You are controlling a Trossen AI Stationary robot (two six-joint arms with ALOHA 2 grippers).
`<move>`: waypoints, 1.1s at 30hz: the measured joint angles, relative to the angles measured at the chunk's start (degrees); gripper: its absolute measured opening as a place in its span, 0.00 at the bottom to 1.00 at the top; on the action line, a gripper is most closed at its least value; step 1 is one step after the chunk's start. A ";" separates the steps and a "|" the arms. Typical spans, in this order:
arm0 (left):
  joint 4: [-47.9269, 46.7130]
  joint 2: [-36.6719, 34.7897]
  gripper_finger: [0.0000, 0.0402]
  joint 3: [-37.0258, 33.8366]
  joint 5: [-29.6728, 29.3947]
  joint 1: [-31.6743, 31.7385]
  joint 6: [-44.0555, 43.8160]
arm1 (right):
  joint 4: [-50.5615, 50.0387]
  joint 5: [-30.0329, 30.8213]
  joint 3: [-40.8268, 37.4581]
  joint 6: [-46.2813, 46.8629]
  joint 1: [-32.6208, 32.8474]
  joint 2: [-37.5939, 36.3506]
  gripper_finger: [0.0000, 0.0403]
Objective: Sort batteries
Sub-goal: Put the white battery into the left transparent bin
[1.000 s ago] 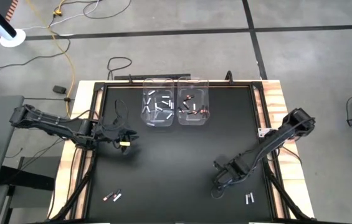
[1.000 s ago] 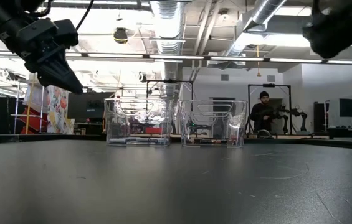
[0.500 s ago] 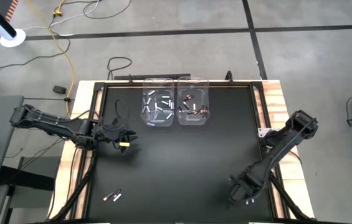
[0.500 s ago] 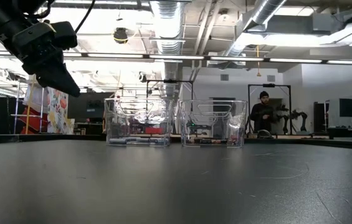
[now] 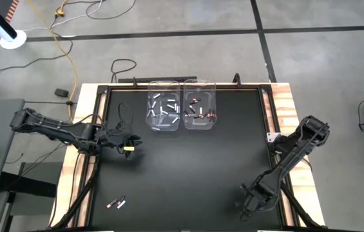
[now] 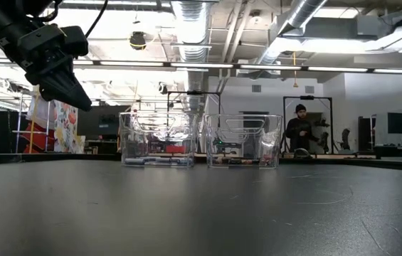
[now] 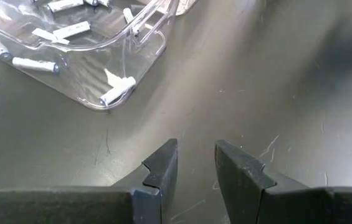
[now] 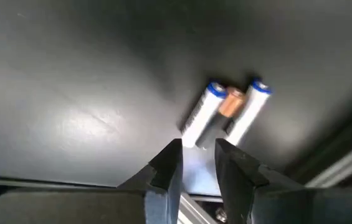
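We judge the sort to be well along: the left clear bin [image 5: 163,113] holds white batteries [image 7: 117,90], the right clear bin [image 5: 200,113] holds copper-and-dark ones, and only stragglers remain on the black table [image 5: 182,167]. We see a small group of three near the table's front-left corner, and a cluster of three at the front-right: two white cells with blue ends [image 8: 202,113] and one copper-topped cell [image 8: 230,104] lying touching one another. Our right gripper [image 8: 194,163] hovers just beside that cluster, its jaws a narrow gap apart and empty. Our left gripper [image 7: 195,163] waits at the table's left side, near the white bin, jaws likewise slightly parted with nothing between them. The right cluster sits close to the table's raised front-right frame, so approach room is tight there, while the whole middle of the table lies open for carrying toward the bins.
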 joint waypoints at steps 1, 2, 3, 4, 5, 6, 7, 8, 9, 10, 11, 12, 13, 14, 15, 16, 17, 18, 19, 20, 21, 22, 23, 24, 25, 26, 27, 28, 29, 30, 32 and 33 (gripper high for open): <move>-0.01 0.00 0.25 0.00 0.00 0.00 -0.03 | 1.41 0.30 -0.73 0.23 -0.05 0.00 0.28; 0.01 0.00 0.25 0.00 0.00 0.00 -0.17 | 2.93 0.45 -1.28 0.42 -0.15 0.00 0.28; 0.00 0.00 0.25 0.00 0.00 0.00 -0.67 | 3.76 0.54 -1.63 0.44 -0.15 0.00 0.28; -0.03 0.00 0.25 0.00 0.00 0.00 -1.16 | 3.68 0.61 -1.67 0.46 -0.15 0.00 0.28; 0.01 0.00 0.25 0.00 -0.02 0.00 -1.29 | 3.40 0.99 -1.67 0.50 -0.13 0.00 0.28; -0.02 0.00 0.25 0.00 0.00 0.00 -1.31 | 3.23 1.64 -1.68 0.57 -0.10 0.00 0.28; -0.03 0.00 0.25 0.00 0.00 0.00 -1.31 | 3.21 1.92 -1.69 0.59 -0.10 0.00 0.28; -0.03 0.00 0.25 0.00 0.00 0.00 -1.31 | 3.25 2.02 -1.69 0.59 -0.10 0.00 0.28; -0.03 0.00 0.25 0.00 0.00 0.00 -1.31 | 3.23 2.12 -1.69 0.59 -0.10 0.00 0.28; -0.04 0.00 0.25 0.00 -0.01 0.00 -1.31 | 3.19 2.15 -1.69 0.59 -0.10 0.00 0.28; -0.05 0.00 0.25 0.00 0.00 0.00 -1.31 | 3.19 2.16 -1.69 0.59 -0.10 0.00 0.28; -0.06 0.00 0.25 0.00 0.00 0.00 -1.32 | 3.19 2.18 -1.69 0.57 -0.10 0.00 0.28; -0.06 0.00 0.25 0.00 -0.01 0.00 -1.34 | 3.18 2.18 -1.69 0.57 -0.10 0.00 0.28; -0.05 0.00 0.25 0.00 0.00 0.00 -1.43 | 3.10 2.18 -1.69 0.57 -0.08 0.00 0.28; -0.06 0.00 0.25 0.00 0.00 0.00 -1.62 | 2.96 2.18 -1.69 0.57 -0.01 0.00 0.28; -0.08 0.00 0.25 0.00 0.00 0.00 -1.76 | 2.81 2.38 -1.69 0.58 0.01 0.00 0.28; -0.06 0.00 0.25 0.00 0.00 0.00 -1.77 | 2.73 2.93 -1.69 0.57 0.00 0.00 0.28; -0.07 0.00 0.25 0.00 -0.01 0.00 -1.76 | 2.56 3.42 -1.69 0.57 -0.01 0.00 0.28; -0.06 0.00 0.25 0.00 0.00 0.00 -1.77 | 2.28 3.54 -1.69 0.56 -0.01 0.00 0.28; -0.06 0.00 0.25 0.00 0.00 0.00 -1.77 | 2.06 3.60 -1.69 0.57 -0.01 0.00 0.28; -0.07 0.00 0.25 0.00 -0.02 0.00 -1.77 | 1.98 3.66 -1.69 0.55 -0.01 0.00 0.28; -0.07 0.00 0.25 0.00 0.00 0.00 -1.77 | 1.86 3.68 -1.69 0.55 -0.01 0.00 0.28; -0.07 0.00 0.25 0.00 -0.01 0.00 -1.77 | 1.53 3.68 -1.69 0.55 -0.01 0.00 0.28; -0.06 0.00 0.25 0.00 0.00 0.00 -1.75 | 1.26 3.68 -1.69 0.55 0.00 0.00 0.28; -0.06 0.00 0.25 0.00 0.00 0.00 -1.77 | 1.10 3.68 -1.69 0.55 0.01 0.00 0.28; -0.06 0.00 0.25 0.00 0.00 0.00 -1.75 | 1.13 3.69 -1.69 0.51 0.01 0.00 0.28; -0.07 0.00 0.25 0.00 -0.01 0.00 -1.77 | 1.18 3.78 -1.69 0.40 -0.01 0.00 0.28; -0.06 0.00 0.25 0.00 -0.02 0.00 -1.77 | 1.20 3.96 -1.69 0.35 -0.06 0.00 0.28; -0.07 0.00 0.25 0.00 0.00 0.00 -1.75 | 1.24 4.17 -1.69 0.18 -0.06 0.00 0.28; -0.09 0.00 0.25 0.00 0.00 0.00 -1.75 | 1.38 4.32 -1.69 0.13 -0.06 0.00 0.28; -0.12 0.00 0.25 0.00 -0.02 0.00 -1.75 | 1.84 4.76 -1.69 0.05 -0.06 0.00 0.28; -0.14 0.00 0.25 0.00 0.00 0.00 -1.75 | 2.18 5.40 -1.69 -0.09 -0.12 0.00 0.28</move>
